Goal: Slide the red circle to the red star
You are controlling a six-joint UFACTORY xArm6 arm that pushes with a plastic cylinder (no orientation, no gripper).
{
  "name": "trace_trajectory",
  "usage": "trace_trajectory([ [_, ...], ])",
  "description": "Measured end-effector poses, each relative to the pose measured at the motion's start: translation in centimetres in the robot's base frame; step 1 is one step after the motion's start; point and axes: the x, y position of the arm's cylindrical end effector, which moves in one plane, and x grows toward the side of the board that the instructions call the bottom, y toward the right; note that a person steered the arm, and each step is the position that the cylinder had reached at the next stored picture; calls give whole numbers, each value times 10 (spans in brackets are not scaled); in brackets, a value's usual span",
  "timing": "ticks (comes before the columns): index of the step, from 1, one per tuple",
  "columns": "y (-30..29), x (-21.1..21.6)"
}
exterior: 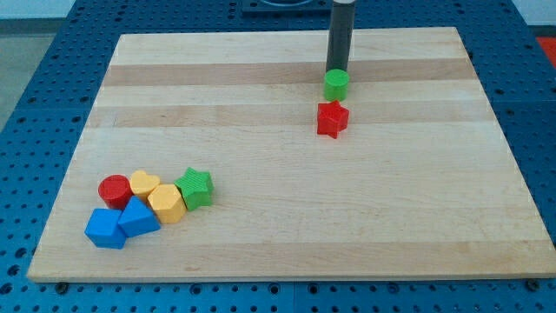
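The red circle [114,189] lies at the view's lower left, at the left end of a cluster of blocks. The red star [332,119] lies right of the board's middle, toward the view's top. A green circle [336,84] sits just above the red star, nearly touching it. My tip [335,71] is at the green circle's upper edge, far from the red circle.
Near the red circle are a yellow heart [143,184], a yellow hexagon [167,203], a green star [195,187] and two blue blocks [106,228] [139,217]. The wooden board [278,235] rests on a blue perforated table.
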Motion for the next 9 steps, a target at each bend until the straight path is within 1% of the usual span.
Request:
trace_trajectory([
  [2, -3, 40],
  [3, -48, 41],
  [4, -111, 47],
  [6, -235, 84],
  [7, -278, 110],
  [8, -300, 147],
  [9, -310, 178],
])
